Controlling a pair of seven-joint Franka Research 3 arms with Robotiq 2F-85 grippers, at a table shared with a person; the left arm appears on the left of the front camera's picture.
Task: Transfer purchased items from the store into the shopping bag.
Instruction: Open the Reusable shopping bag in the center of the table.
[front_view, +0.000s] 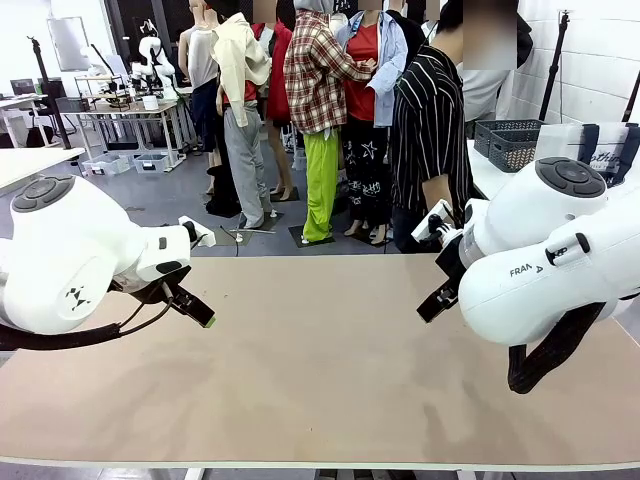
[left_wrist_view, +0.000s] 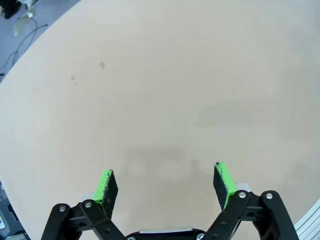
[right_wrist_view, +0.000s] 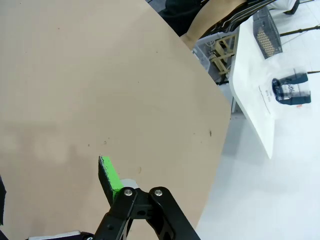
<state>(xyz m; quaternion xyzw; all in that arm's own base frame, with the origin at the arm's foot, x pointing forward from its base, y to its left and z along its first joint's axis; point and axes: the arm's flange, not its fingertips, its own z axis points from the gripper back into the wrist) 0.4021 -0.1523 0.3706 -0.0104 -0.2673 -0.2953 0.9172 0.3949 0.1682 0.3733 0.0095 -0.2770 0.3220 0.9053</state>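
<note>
The store, a dark grey mesh basket (front_view: 510, 143), stands on a white side table (front_view: 486, 172) at the far right, off the tan table. In the right wrist view the basket (right_wrist_view: 267, 31) shows pale tan through its mesh; I cannot make out single purchased items. The shopping bag (front_view: 608, 150), translucent white with dark handles, sits beside it, partly behind my right arm, and the bag (right_wrist_view: 290, 91) lies farther along the side table. My left gripper (left_wrist_view: 165, 181) hangs open over bare tabletop, at the left (front_view: 195, 308). My right gripper (front_view: 437, 298) hovers at the right, open, with one green finger (right_wrist_view: 109, 173) showing.
A person in a black striped shirt (front_view: 430, 125) stands at the far edge, right of centre. The tan table (front_view: 320, 370) stretches bare between my arms. The table's right edge and a strip of floor separate it from the side table (right_wrist_view: 255, 107).
</note>
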